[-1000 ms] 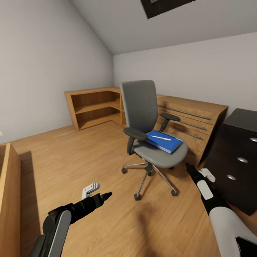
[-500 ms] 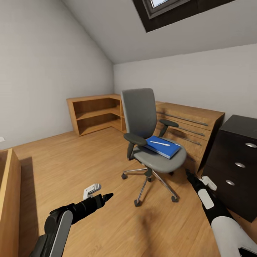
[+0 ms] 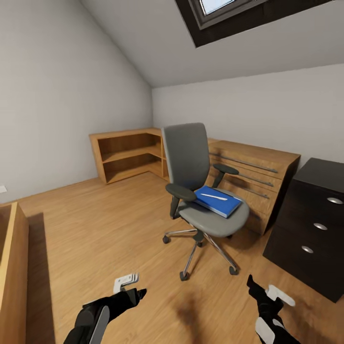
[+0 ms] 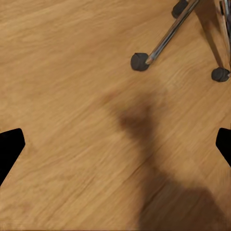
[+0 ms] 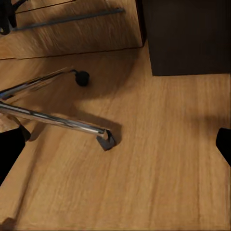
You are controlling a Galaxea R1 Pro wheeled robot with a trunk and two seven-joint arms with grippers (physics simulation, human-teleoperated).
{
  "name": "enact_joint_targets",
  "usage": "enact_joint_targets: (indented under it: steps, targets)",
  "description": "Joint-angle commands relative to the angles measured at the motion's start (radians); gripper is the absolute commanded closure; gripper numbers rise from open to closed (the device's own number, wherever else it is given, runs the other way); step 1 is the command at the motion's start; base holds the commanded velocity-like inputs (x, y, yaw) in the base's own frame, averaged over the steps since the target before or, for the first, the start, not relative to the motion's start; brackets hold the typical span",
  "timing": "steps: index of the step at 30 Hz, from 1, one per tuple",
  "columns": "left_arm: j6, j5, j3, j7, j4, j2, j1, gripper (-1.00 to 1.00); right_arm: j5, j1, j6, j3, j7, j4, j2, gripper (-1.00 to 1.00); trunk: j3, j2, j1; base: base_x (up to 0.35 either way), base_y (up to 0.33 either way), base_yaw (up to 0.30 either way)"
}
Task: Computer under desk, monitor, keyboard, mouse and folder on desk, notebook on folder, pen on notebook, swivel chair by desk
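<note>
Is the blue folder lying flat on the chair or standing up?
Lying flat. The folder rests on the grey seat of the swivel chair, with the thin white pen lying on top of it.

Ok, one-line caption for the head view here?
Swivel chair holding a blue folder and pen, beside the black desk drawers.

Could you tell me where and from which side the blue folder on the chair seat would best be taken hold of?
Probably by the folder's front corner, which stops short of the seat's front rim on the swivel chair. It lies flat, so a gripper should come in low from the front with its jaws above and below the thin edge. The armrests flank it and the backrest blocks the rear. The pen lies loose on top, so keep it level.
</note>
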Motion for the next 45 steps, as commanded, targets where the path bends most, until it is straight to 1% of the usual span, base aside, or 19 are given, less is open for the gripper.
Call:
enact_joint_targets:
  steps: [1, 2, 3, 6, 7, 9, 10, 12, 13, 19, 24, 35, 41, 45]
  targets:
    - [-0.003, 0.0, 0.004, -0.005, 0.009, 0.001, -0.001, -1.0, 0.0, 0.0, -0.031, 0.004, -0.001, 0.021, 0.002, -1.0, 0.002, 0.007, -0.004, 0.0, 0.0, 0.0]
    - [-0.011, -0.001, 0.004, -0.005, 0.018, 0.004, -0.001, -1.0, 0.004, 0.0, -0.056, 0.004, -0.001, 0.038, 0.004, -1.0, 0.005, 0.014, -0.008, 0.0, 0.0, 0.0]
    - [-0.036, -0.003, 0.004, -0.005, 0.04, 0.012, -0.001, -1.0, 0.014, 0.0, -0.122, 0.004, -0.001, 0.08, 0.014, -1.0, 0.009, 0.021, -0.012, 0.0, 0.0, 0.0]
    - [-0.067, -0.006, 0.004, 0.0, 0.061, 0.018, -0.001, -1.0, 0.021, 0.001, -0.193, 0.004, -0.002, 0.151, 0.026, -1.0, 0.018, 0.042, -0.023, 0.0, 0.0, 0.0]
    - [-0.075, -0.007, 0.004, 0.015, 0.074, 0.019, -0.001, -1.0, 0.022, 0.001, -0.21, 0.004, -0.002, 0.17, 0.03, -1.0, 0.021, 0.049, -0.027, 0.0, 0.0, 0.0]
    - [-0.082, -0.008, 0.004, 0.039, 0.086, 0.02, -0.001, -1.0, 0.023, 0.001, -0.218, 0.004, -0.003, 0.18, 0.031, -1.0, 0.027, 0.063, -0.035, 0.0, 0.0, 0.0]
    - [-0.113, -0.009, 0.003, 0.073, 0.107, 0.019, -0.001, -1.0, 0.024, 0.001, -0.223, 0.004, -0.004, 0.187, 0.032, -1.0, 0.027, 0.063, -0.035, 0.0, 0.0, 0.0]
    - [-0.175, -0.01, 0.002, 0.095, 0.133, 0.018, -0.001, -1.0, 0.024, 0.001, -0.226, 0.003, -0.004, 0.198, 0.032, -1.0, 0.028, 0.063, -0.035, 0.0, 0.0, -0.008]
    - [-0.212, -0.01, 0.002, 0.102, 0.146, 0.018, -0.001, -1.0, 0.024, 0.001, -0.226, 0.003, -0.004, 0.202, 0.031, -1.0, 0.028, 0.063, -0.035, 0.0, 0.0, -0.058]
    - [-0.3, -0.01, 0.001, 0.11, 0.179, 0.016, -0.001, -1.0, 0.024, 0.001, -0.227, 0.004, -0.004, 0.209, 0.03, -1.0, 0.032, 0.063, -0.035, 0.0, 0.0, -0.131]
    - [-0.325, -0.01, 0.001, 0.112, 0.19, 0.015, -0.001, -1.0, 0.024, 0.001, -0.227, 0.004, -0.004, 0.212, 0.031, -1.0, 0.036, 0.063, -0.035, 0.0, 0.0, -0.18]
    - [-0.328, -0.009, 0.0, 0.112, 0.193, 0.015, -0.001, -1.0, 0.025, 0.001, -0.227, 0.004, -0.004, 0.213, 0.033, -1.0, 0.038, 0.063, -0.035, 0.019, 0.0, -0.034]
    - [-0.328, -0.009, -0.001, 0.112, 0.193, 0.013, -0.001, -1.0, 0.024, 0.001, -0.227, 0.004, -0.003, 0.213, 0.032, -1.0, 0.038, 0.063, -0.035, 0.234, 0.0, -0.003]
    - [-0.328, -0.008, -0.009, 0.112, 0.194, 0.013, -0.001, -1.0, 0.024, 0.001, -0.227, 0.004, -0.004, 0.213, 0.033, -1.0, 0.038, 0.063, -0.035, 0.311, 0.0, 0.0]
